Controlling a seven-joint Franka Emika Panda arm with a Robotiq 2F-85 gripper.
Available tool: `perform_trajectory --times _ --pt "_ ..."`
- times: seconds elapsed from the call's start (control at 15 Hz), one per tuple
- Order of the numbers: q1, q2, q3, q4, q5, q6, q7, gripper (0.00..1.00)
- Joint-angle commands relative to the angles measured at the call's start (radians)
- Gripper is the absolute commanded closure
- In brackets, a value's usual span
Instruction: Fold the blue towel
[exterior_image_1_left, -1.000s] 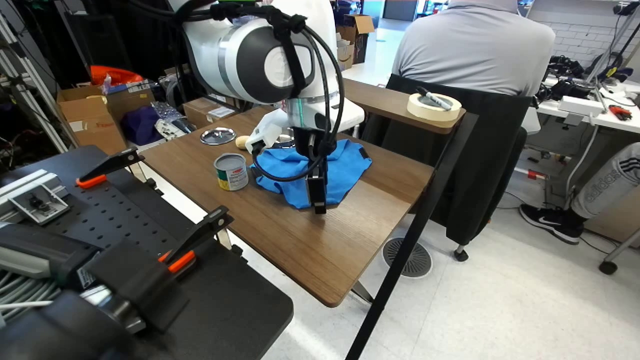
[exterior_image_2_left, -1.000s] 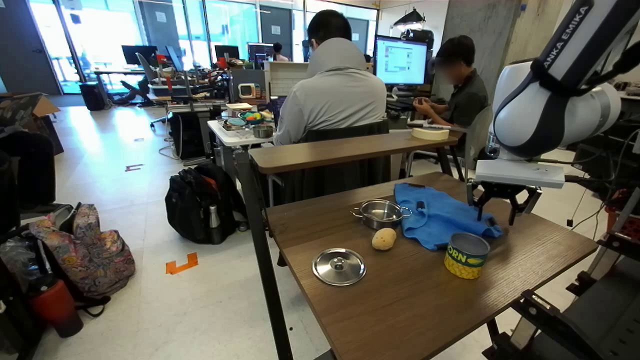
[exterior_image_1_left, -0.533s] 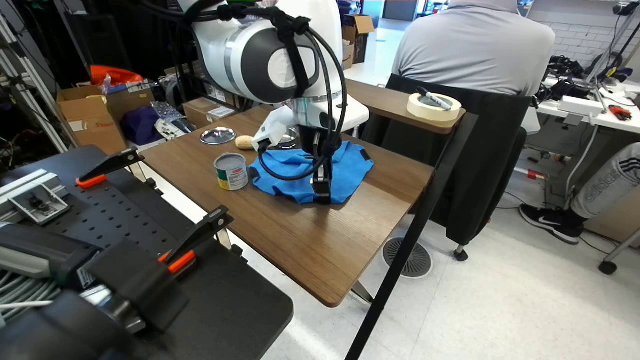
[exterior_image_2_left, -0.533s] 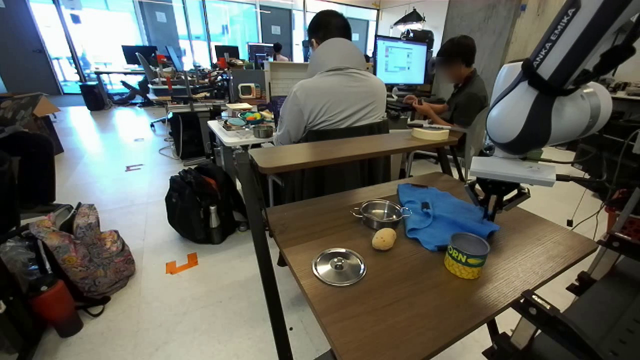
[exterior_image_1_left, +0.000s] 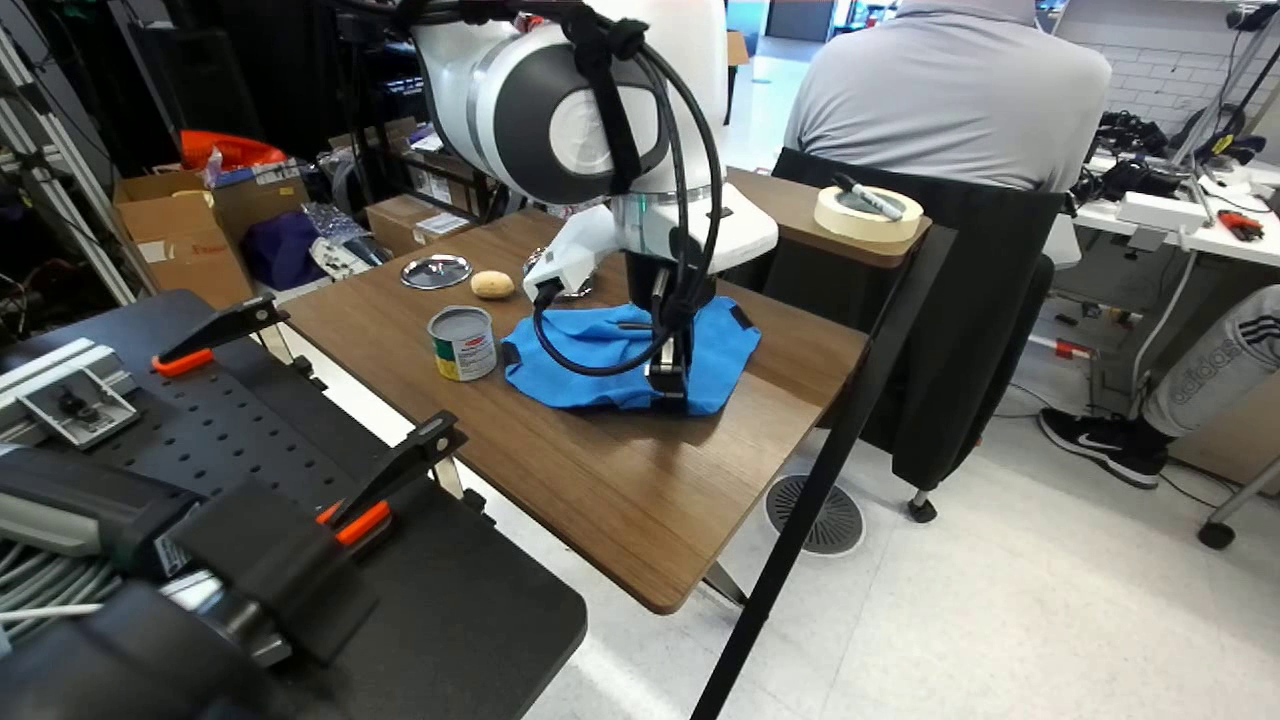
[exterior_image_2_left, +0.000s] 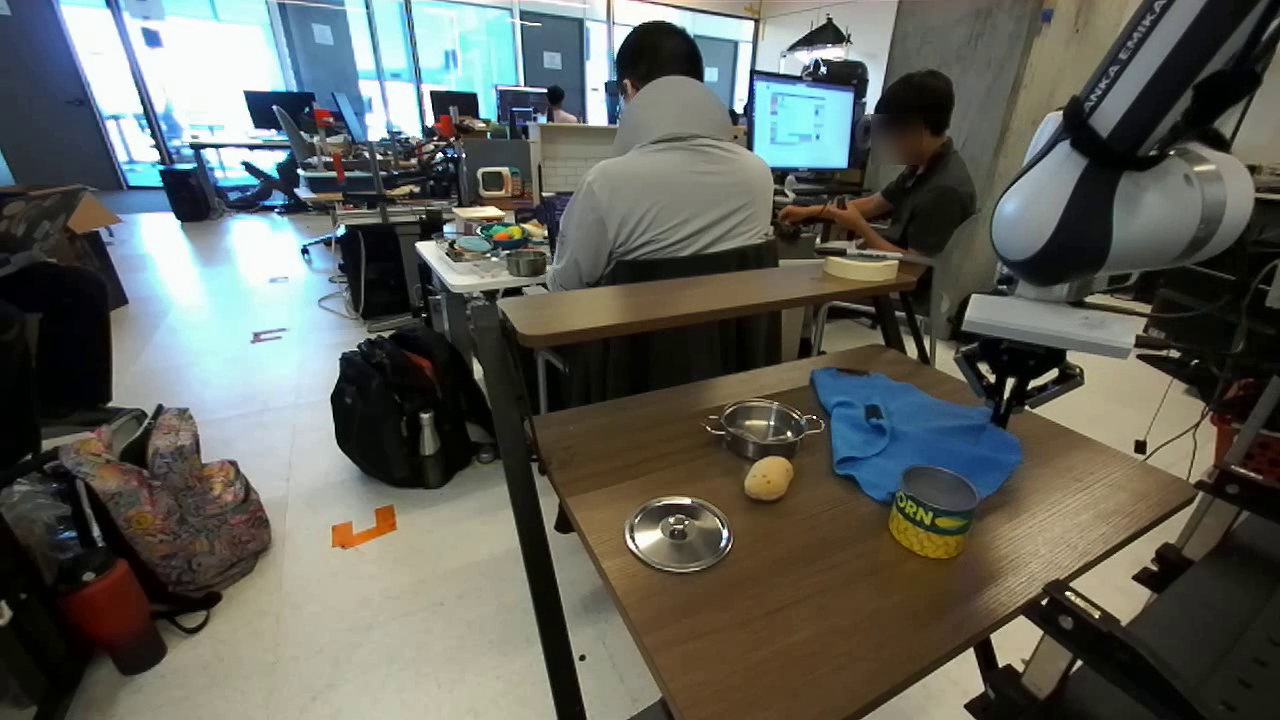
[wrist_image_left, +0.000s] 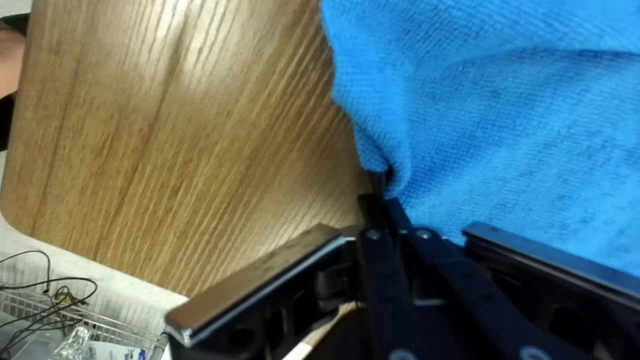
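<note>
Step in hand, I judge, is edge capture: my claw (wrist_image_left: 382, 202) is clamped on the edge of the blue towel (exterior_image_2_left: 925, 440) atop the wood-grain tabletop (exterior_image_2_left: 800, 610); next, I should lift and fold it inward.

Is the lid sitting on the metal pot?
No: in an exterior view the lid lies on the table, apart from the uncovered pot.

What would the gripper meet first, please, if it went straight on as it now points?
Probably the tabletop, below the gripper pinching the blue towel; a fold might lie between, depth being unclear.
</note>
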Motion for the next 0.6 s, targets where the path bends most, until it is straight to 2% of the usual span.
perform_trajectory --times 0.0,0.27,0.53 --pt "-0.049 -0.133 0.016 -0.109 0.054 0.015 -0.079 0.99" --pt "-0.046 -0.243 0.004 -0.191 0.055 0.029 -0.114 0.99" --pt "0.012 -0.293 -0.001 -0.206 0.027 0.006 -0.099 0.99"
